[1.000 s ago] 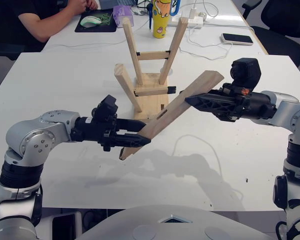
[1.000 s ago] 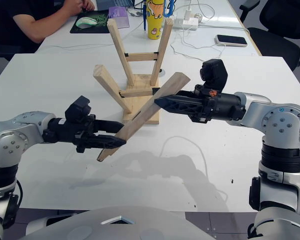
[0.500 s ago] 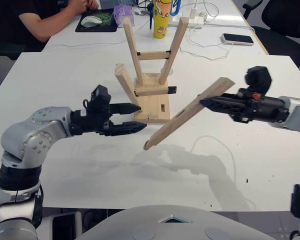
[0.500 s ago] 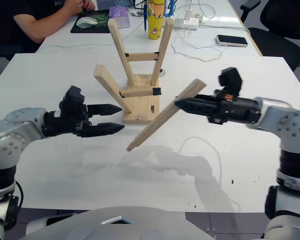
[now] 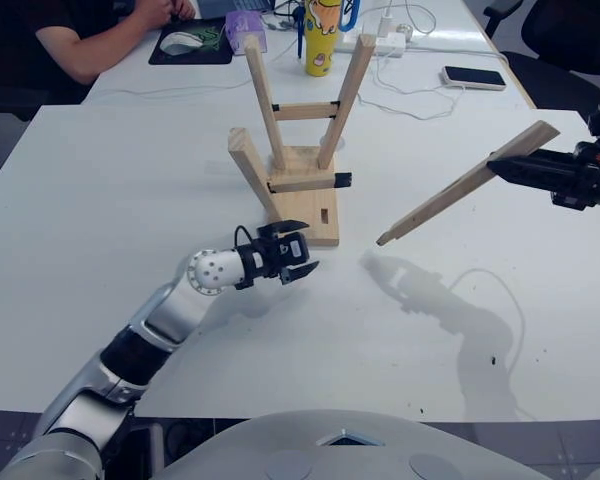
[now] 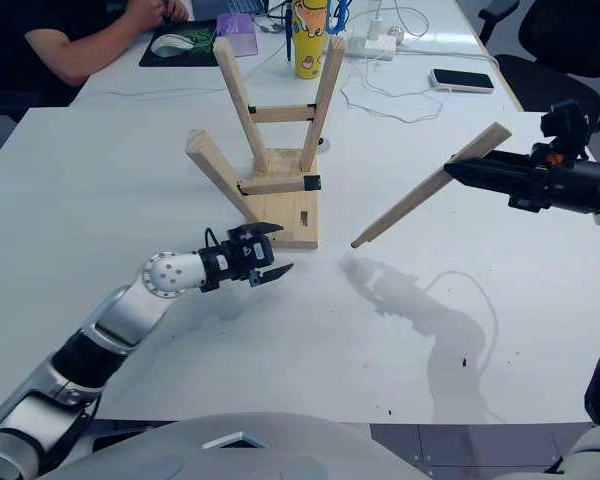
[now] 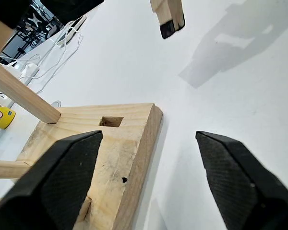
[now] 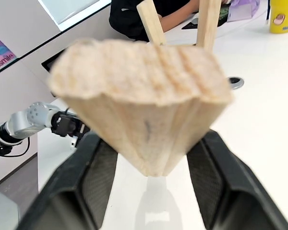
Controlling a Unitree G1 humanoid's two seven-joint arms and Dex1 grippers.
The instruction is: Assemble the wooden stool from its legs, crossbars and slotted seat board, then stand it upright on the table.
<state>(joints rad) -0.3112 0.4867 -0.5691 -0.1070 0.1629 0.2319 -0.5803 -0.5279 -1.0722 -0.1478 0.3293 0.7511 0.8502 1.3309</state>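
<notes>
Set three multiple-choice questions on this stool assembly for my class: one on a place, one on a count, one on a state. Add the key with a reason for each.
1. Where is the loose leg?
A. Lying flat on the table
B. Held in the right gripper, above the table
C. Fitted in the seat board

2. How many legs stand in the upturned seat board?
A. One
B. Two
C. Three

3. What state is the left gripper in?
A. Open and empty
B. Shut on the seat board
C. Shut on the loose leg

Key:
1 B: the right gripper clamps its upper end, and its lower end hangs clear of the table.
2 C: two stand upright and one tilts, while one slot is empty.
3 A: its fingers are spread near the seat board's corner with nothing between them.
</notes>
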